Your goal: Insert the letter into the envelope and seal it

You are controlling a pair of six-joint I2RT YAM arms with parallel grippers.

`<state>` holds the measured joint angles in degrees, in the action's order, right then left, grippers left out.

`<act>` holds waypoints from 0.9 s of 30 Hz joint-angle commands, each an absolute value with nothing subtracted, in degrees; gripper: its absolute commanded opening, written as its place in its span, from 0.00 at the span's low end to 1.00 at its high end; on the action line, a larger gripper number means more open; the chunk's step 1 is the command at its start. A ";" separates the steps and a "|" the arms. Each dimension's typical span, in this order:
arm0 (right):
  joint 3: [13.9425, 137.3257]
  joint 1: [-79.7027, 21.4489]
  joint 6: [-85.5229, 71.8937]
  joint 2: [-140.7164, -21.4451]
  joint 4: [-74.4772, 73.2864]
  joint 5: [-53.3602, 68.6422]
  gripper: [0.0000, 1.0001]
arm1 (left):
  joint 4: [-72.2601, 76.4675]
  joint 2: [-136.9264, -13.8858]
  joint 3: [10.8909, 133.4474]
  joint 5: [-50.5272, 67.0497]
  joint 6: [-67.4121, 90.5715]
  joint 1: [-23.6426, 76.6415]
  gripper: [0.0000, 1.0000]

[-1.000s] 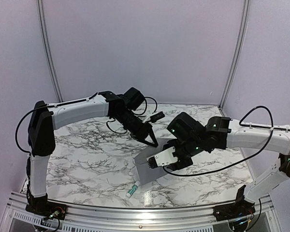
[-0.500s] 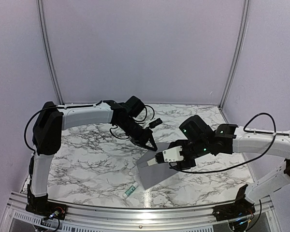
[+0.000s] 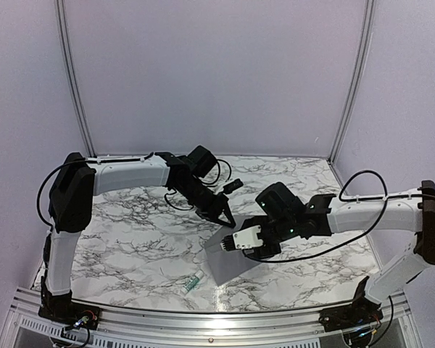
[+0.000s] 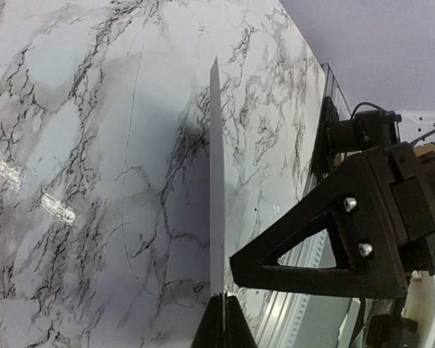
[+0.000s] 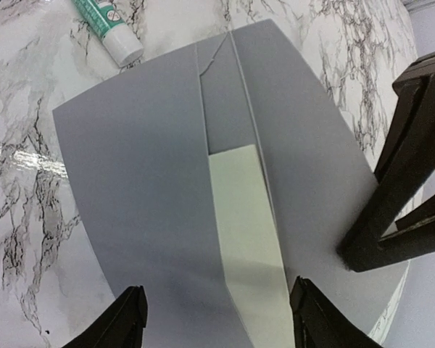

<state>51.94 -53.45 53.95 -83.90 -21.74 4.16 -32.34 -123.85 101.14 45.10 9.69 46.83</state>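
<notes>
Envelope (image 3: 228,259) is pinched at its far edge by left gripper (image 3: 229,217) and held bowed. Letter (image 5: 243,210) is seen partly inside. Right gripper (image 5: 221,319) is spread above it. Paper is judged light and limp, easily creased, and best taken at an edge.

A small green-and-white tube (image 3: 193,282) is lying on its side on a marble-patterned table (image 3: 123,239), close to the front edge and angled across the dark veining. A ribbed metal rail (image 3: 203,322) is running along that near edge. Pale lilac panels (image 3: 217,72) are closing in the back and sides, with slim metal poles (image 3: 71,80) standing at the joins.
</notes>
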 commanded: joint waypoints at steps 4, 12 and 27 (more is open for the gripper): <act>50.11 -53.21 55.38 -85.78 -16.91 1.99 0.65 | -31.47 -122.95 100.35 46.44 8.73 46.75 0.00; 49.45 -53.21 55.63 -86.80 -20.26 2.67 0.63 | -31.48 -122.64 100.09 45.72 8.53 46.08 0.00; 51.24 -52.42 58.23 -87.50 -13.23 -3.22 0.70 | -31.47 -122.31 100.16 47.58 8.89 45.97 0.00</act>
